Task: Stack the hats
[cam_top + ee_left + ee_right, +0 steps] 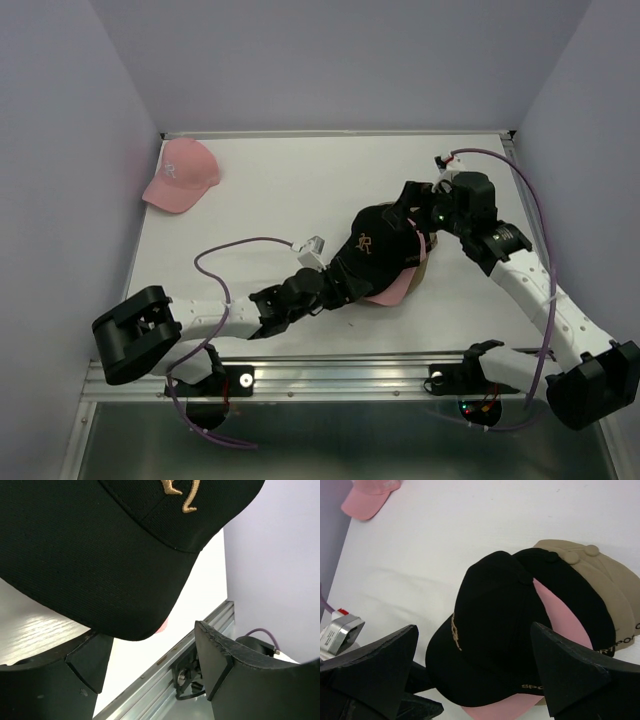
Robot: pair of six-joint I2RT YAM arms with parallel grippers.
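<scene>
Five hats (375, 255) stacked, pink hat (180, 175) at far-left corner

left arm (215, 318): white links, black joints | right arm (545, 300): same white and black, green light (438, 217) at wrist | cables (235, 243): purple, one looping off each arm | right gripper (474, 626): black wedge-shaped fingers (375, 670)

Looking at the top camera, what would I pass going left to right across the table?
Lone pink cap → left gripper → black cap topping the stack → right gripper. The caps beneath it overlap too much to order.
</scene>
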